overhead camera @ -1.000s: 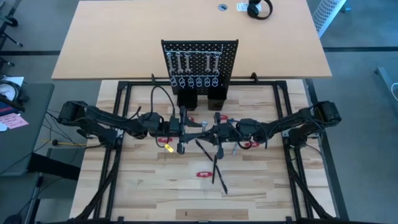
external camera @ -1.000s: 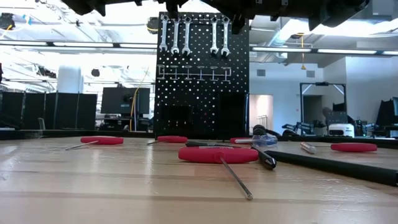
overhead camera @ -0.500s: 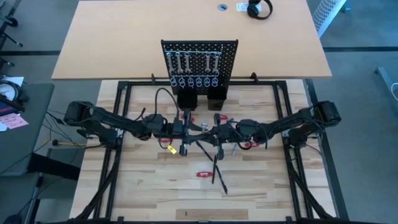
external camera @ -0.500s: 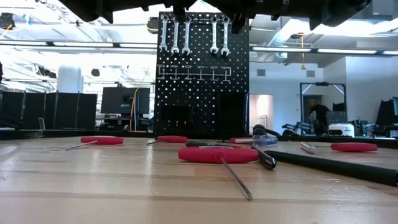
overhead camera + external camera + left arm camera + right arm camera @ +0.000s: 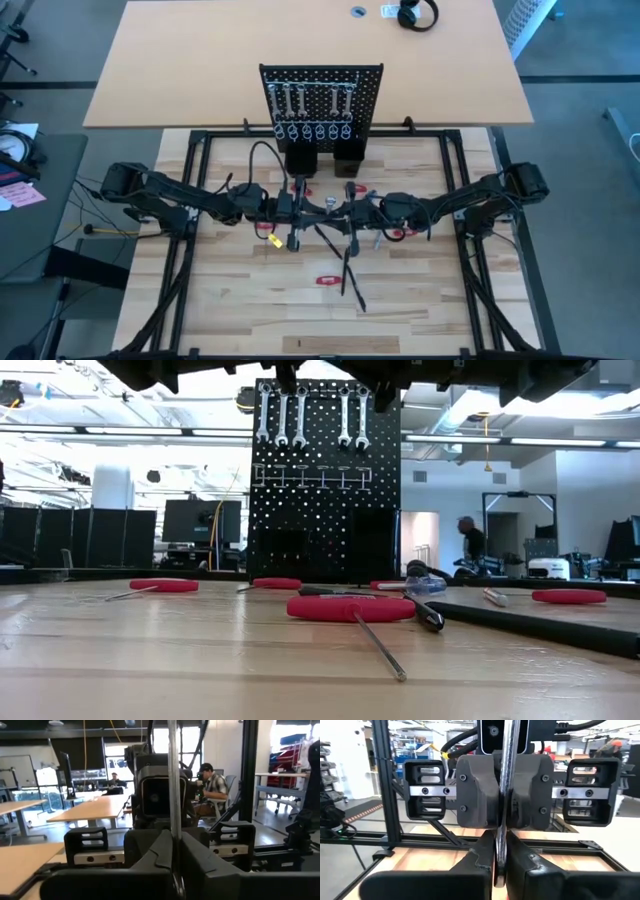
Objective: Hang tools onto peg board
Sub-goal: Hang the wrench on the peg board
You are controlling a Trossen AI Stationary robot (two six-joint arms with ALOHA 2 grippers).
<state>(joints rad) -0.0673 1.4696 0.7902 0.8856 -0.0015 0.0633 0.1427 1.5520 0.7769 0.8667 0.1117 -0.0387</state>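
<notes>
Both arms meeting mid-desk (image 5: 230, 300), in front of the peg board (image 5: 321, 100). Left pincer (image 5: 174, 847) closing tight on a thin silver rod (image 5: 173, 780), rod standing upright between the fingers. Right pincer (image 5: 501, 852) pinching the same kind of silver rod (image 5: 507, 745), fingers nearly together, with the other arm's pincer facing it just beyond and clamped on the rod too. Seen from above, left pincer (image 5: 293, 212) and right pincer (image 5: 350, 215) sitting close together, facing each other over the scattered tools.

Peg board standing upright at the desk's far edge, five silver wrenches (image 5: 305, 412) hanging along its top, a row of ring hooks (image 5: 318, 131) below, two black box holders (image 5: 324, 158) at its foot. Red-handled tool (image 5: 350, 608) lying nearest in the low view, thin shaft pointing toward the camera. More red handles (image 5: 163, 586) lying further back, left and right. Black stick tools (image 5: 345, 265) lying crossed near desk centre. Small yellow-tipped piece (image 5: 271, 240) sitting on the left pincer.

No readable brands, labels or writing anywhere. Person (image 5: 467, 540) showing in the room behind; another seated (image 5: 212, 785) in the left wrist view.
</notes>
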